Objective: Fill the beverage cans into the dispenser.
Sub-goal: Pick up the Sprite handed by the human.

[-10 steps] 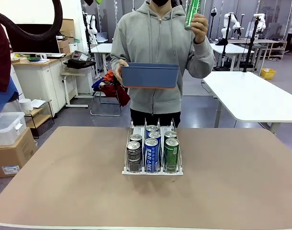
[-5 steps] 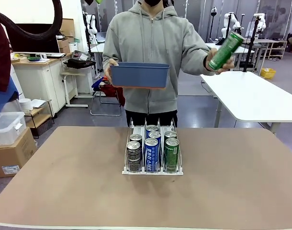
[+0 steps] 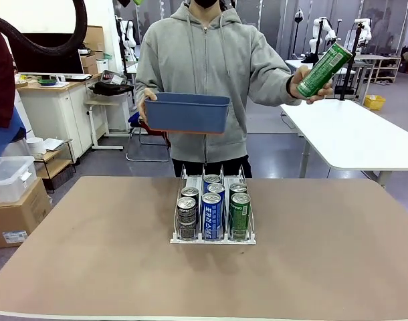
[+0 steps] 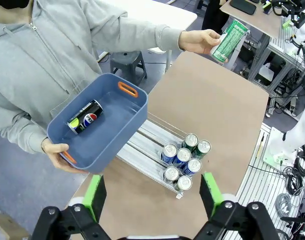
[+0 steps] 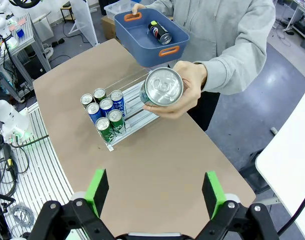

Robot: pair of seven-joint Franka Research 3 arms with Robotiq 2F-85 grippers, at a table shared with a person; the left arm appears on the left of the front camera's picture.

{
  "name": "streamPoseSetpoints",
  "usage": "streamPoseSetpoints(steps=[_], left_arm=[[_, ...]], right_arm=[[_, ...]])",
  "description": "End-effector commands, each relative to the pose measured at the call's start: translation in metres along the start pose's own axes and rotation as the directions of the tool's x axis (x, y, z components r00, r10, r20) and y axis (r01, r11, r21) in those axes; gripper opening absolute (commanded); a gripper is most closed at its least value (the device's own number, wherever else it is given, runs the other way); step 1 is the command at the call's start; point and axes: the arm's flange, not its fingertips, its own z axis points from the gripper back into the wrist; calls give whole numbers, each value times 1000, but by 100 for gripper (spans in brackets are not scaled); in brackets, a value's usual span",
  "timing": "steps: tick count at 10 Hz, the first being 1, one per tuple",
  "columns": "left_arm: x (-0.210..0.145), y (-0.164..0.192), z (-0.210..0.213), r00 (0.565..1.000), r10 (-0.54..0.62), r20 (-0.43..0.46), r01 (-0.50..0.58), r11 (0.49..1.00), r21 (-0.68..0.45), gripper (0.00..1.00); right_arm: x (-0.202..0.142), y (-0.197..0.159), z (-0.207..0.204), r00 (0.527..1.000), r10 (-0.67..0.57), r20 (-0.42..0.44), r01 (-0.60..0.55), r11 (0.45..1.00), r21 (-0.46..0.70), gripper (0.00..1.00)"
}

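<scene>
Swung out since a second ago: green can [image 3: 324,69], from upright beside the person's head to tilted at arm's length on the robot's right, gripped round the middle by the person's hand [image 3: 303,85]. Probably offered toward the right arm for a handover, silver top turned to the right wrist camera. Shifted toward the robot's left as well: blue bin [image 3: 187,114], carried by its rim in the other hand [image 3: 142,107], well above the table.

Now by size. Broad brown table [image 3: 90,267], matte and flat. Rectangular plastic bin, smooth-walled with rounded corners and orange handle slots, tipped toward the left wrist camera. Inside it, one dark can [image 4: 85,116] lying on its side, likely stock yet to be loaded.

Mid-table, dispenser [image 3: 213,240]: white base, thin wire dividers, three clear lanes, apparently built to feed cans to the front stop. Holds seven slim aluminium cans upright, two or three per lane, packed at the front end: dark pair [image 3: 186,215], blue-and-white trio [image 3: 211,215], green pair [image 3: 240,215]. Glossy printed sides, round silver tops. Rear of each lane free, so room left for more.

High above the table, left gripper [image 4: 152,195] and right gripper [image 5: 155,194], jaws spread wide, green pads facing inward, nothing between them.
</scene>
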Motion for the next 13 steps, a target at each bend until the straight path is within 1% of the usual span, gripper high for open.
streamPoseSetpoints(steps=[1,13], left_arm=[[2,0,3,1000,-3,-2,3,1000,-7,100],[2,0,3,1000,-3,-2,3,1000,-7,100]], right_arm=[[0,2,-3,1000,2,3,-2,1000,6,100],[0,2,-3,1000,2,3,-2,1000,6,100]])
